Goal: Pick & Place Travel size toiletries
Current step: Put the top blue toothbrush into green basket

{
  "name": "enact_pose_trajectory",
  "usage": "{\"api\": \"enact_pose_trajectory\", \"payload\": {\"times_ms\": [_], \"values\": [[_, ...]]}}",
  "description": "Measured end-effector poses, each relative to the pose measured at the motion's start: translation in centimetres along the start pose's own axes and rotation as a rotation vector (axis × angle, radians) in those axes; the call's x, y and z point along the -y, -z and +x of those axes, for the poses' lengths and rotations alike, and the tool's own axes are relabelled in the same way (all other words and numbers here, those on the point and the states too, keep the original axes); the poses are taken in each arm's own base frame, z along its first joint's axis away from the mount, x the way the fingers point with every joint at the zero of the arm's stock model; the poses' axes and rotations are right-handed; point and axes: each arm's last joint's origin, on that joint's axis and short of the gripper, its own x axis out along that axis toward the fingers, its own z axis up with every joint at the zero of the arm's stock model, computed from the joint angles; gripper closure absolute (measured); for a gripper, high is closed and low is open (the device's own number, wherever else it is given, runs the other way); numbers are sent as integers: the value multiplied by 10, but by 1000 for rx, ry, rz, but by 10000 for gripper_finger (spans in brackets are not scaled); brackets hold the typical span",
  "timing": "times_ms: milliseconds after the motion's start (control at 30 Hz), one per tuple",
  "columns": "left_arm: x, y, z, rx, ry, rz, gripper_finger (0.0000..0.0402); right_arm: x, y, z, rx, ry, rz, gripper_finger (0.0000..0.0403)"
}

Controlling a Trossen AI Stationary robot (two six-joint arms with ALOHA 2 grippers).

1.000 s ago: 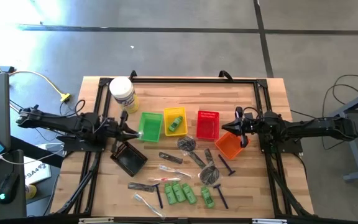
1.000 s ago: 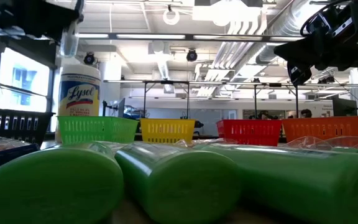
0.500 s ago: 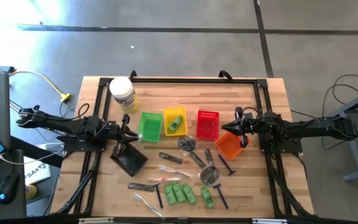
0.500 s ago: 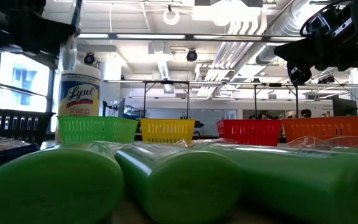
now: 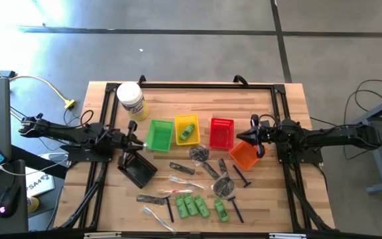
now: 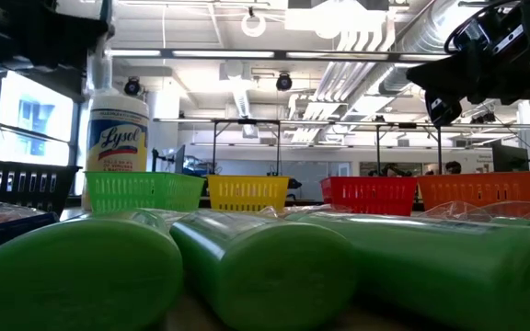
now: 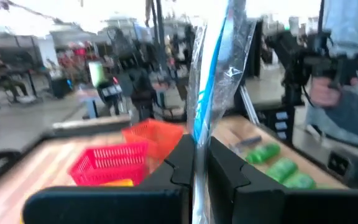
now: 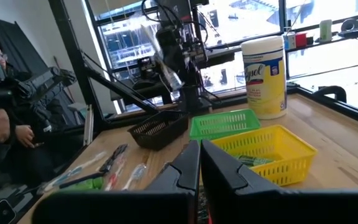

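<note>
Beside the green basket (image 5: 160, 135): white jar (image 5: 130, 99).

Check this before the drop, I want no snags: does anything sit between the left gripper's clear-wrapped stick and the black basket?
Nothing visible does. The left gripper, shut on the clear-wrapped stick, hangs above the black basket, and the right wrist view shows only open air between them.

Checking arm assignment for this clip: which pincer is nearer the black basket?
Left. The left pincer hangs high above the black basket, shut on a clear-wrapped stick. The right pincer sits across the table by the orange basket.
</note>
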Motion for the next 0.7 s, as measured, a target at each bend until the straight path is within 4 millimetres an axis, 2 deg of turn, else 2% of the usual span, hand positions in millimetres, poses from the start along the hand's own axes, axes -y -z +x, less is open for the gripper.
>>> {"api": "enact_pose_trajectory", "payload": {"times_ms": [167,367,500,700], "values": [[-4,-20,4,-1,-76,67,387,-3,-1,0,19,7,-10,396],[-7,-45,18,-142,-78,282,387,-6,-3,1,40,1,-19,396],[-8,-57,31,-226,-71,360,387,-6,-3,1,39,0,-24,396],[-9,-56,57,-355,-20,488,387,-6,-3,1,39,0,-24,396]]}}
